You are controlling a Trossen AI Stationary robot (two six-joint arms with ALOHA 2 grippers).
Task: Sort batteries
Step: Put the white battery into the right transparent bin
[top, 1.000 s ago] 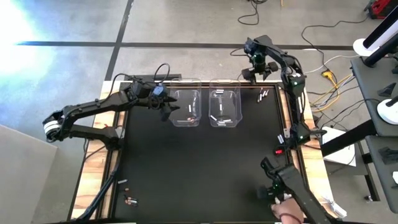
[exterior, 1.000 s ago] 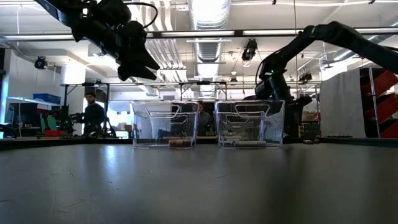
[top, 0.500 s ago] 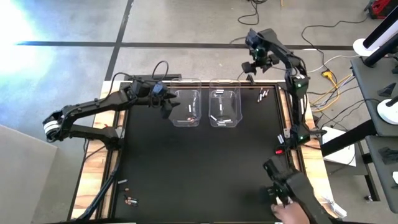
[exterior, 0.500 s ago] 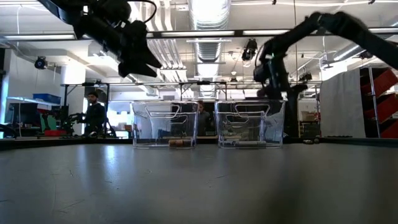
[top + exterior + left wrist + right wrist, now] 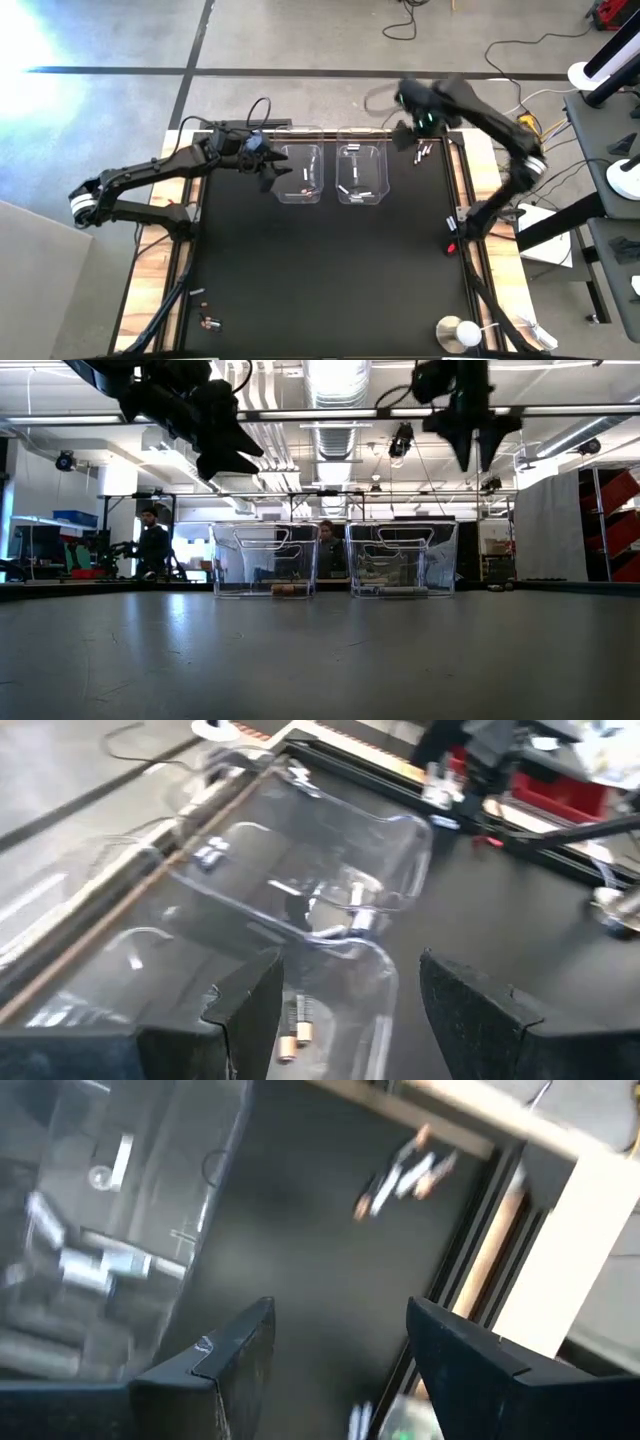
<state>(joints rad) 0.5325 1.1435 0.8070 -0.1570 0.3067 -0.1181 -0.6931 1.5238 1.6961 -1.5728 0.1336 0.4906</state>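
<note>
Both grippers raised over the black desk [image 5: 320, 260], jaws empty.
We see the left gripper [image 5: 272, 172] released beside two clear plastic bins [image 5: 301, 172]; the right gripper [image 5: 415, 128] gapes above small silver-white batteries [image 5: 423, 152].

We see a matt black tabletop [image 5: 320, 270] framed by pale, grainy wood [image 5: 145, 290]. Two bins [image 5: 300, 172] of clear glossy plastic glint with highlights. Inside them lie batteries [image 5: 361, 190] with a silvery metal sheen; two show copper-coloured ends. The arms [image 5: 150, 180] look like dark, smooth, slightly shiny plastic or metal.
</note>
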